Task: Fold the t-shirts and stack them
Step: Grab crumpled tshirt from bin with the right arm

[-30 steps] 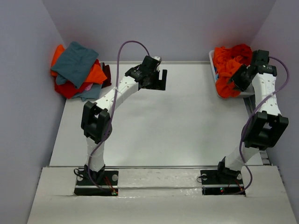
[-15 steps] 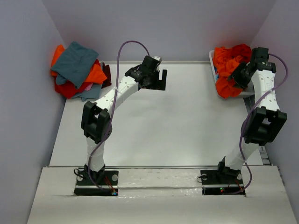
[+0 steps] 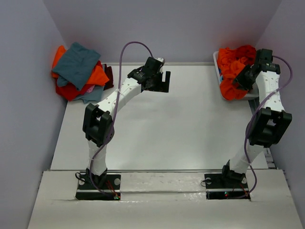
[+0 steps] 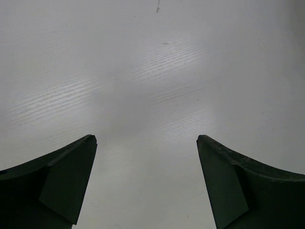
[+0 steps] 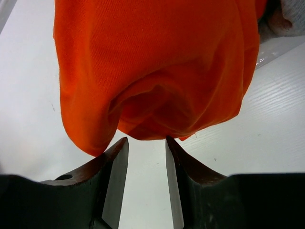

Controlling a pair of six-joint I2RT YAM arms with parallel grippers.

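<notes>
- Target: bright orange soft cloth t-shirt [image 5: 152,71], bunched and hanging over the rim of the white plastic bin [image 3: 216,61] at the table's far right corner, with red cloth heaped behind it.
- Right gripper [image 5: 147,139]: fingers narrow but not together. Bare table shows through the gap and no cloth lies between them. I read this as not yet a grip.
- Key relation: the orange t-shirt lies straight ahead of the right fingertips [image 5: 123,143]. Its lowest fold sits just beyond and above the tips, touching or nearly so; I cannot tell which.
- Axis: the hanging lobe spreads crosswise, well wider than the finger gap on both sides. The cloth is crumpled, so no long axis of the shirt itself can be read.
- Left gripper [image 4: 147,138]: fingers wide apart, nothing between them and only bare white table [image 4: 152,71] ahead. It is well apart from the bin, across the table's far edge.
- Nearer arm: the right, by far.
- Judgement: the step is picking from the bin. A short advance would put the fold between the fingers before they close.
- Risk: the grip may catch only the fold's edge, or drag the red cloth along with it.
- Folded pile with a teal-grey shirt [image 3: 76,64] on top sits at the far left corner, away from both grippers.
</notes>
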